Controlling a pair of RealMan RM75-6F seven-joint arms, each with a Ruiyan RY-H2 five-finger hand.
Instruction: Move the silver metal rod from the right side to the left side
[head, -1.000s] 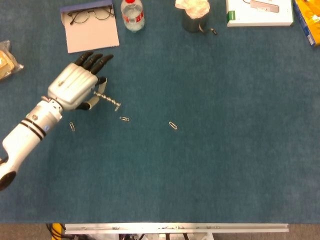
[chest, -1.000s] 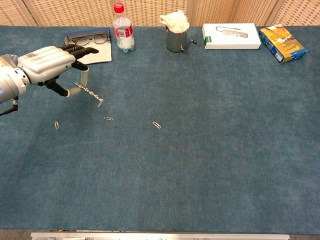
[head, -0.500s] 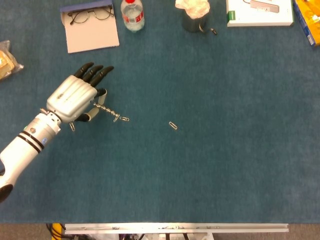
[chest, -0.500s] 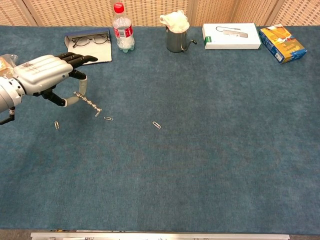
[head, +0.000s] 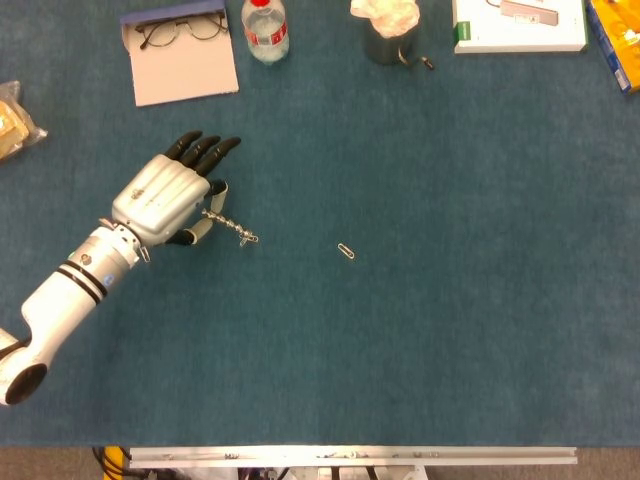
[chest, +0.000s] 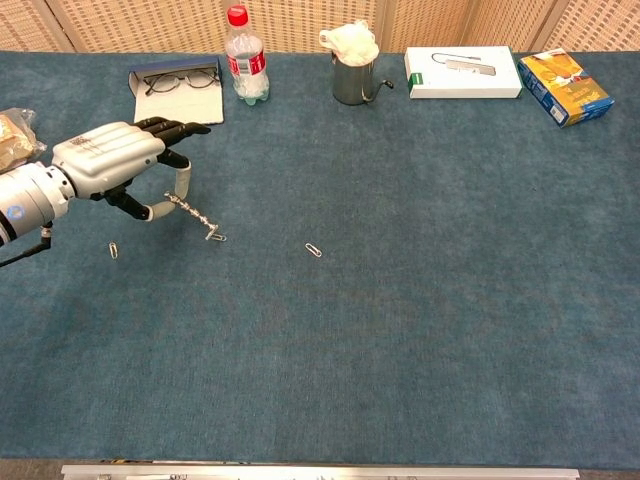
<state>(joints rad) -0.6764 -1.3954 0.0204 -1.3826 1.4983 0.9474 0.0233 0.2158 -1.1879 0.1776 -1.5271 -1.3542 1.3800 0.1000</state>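
left robot hand (head: 168, 200) pinches one end of the silver metal rod (head: 229, 226) between thumb and a finger, other fingers spread, so the rod sticks out rightward over the left part of the counter (head: 450, 300), its free tip at or just above a paperclip (chest: 216, 238); contact unclear. held low, likely for set-down. another paperclip (head: 346, 251) lies further right; right robot hand not in view.

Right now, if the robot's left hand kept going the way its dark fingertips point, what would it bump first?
The left hand points up and right across bare blue tablecloth. The metal mug with the pale cloth in it lies roughly that way, though height is unclear.
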